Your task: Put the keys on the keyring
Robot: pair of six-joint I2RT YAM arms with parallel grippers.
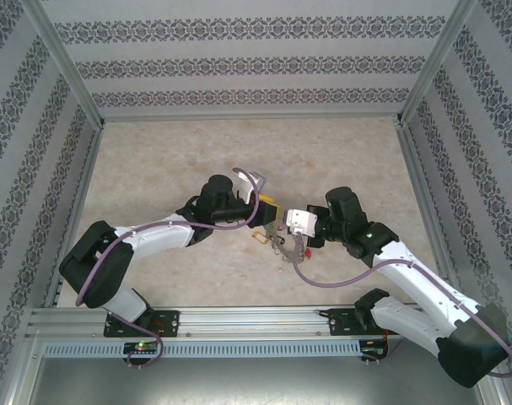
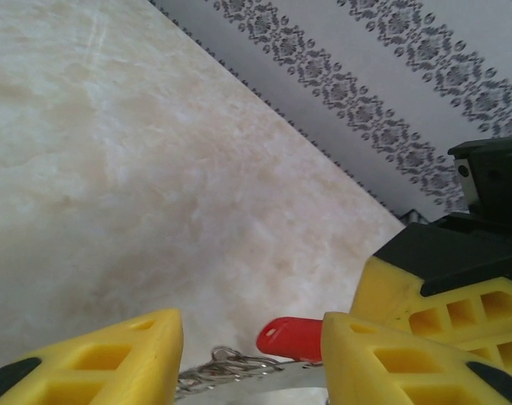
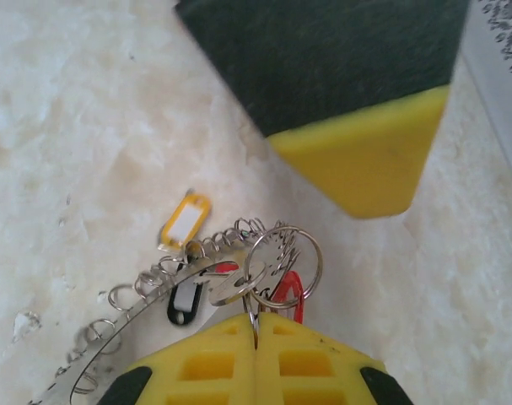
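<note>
The keyring (image 3: 167, 283), a grey metal band edged with small wire loops, hangs above the table below my right gripper (image 3: 256, 325). That gripper is shut on a thin split ring carrying a silver key (image 3: 230, 288) and a red tag (image 3: 289, 291). Yellow (image 3: 184, 221) and black (image 3: 182, 304) tags dangle from the band. My left gripper (image 2: 251, 333) stands open, with the red tag (image 2: 293, 337) against its right finger and the band's loops (image 2: 222, 364) between the fingers. From above, the left gripper (image 1: 275, 211) and right gripper (image 1: 291, 231) meet over the hanging keys (image 1: 285, 249).
The table (image 1: 171, 169) is pale marble, walled by patterned panels and a metal frame (image 1: 247, 118). In the right wrist view the left gripper's yellow and dark finger (image 3: 357, 160) hangs just above the ring. The right gripper's yellow finger (image 2: 445, 308) sits close beside my left one.
</note>
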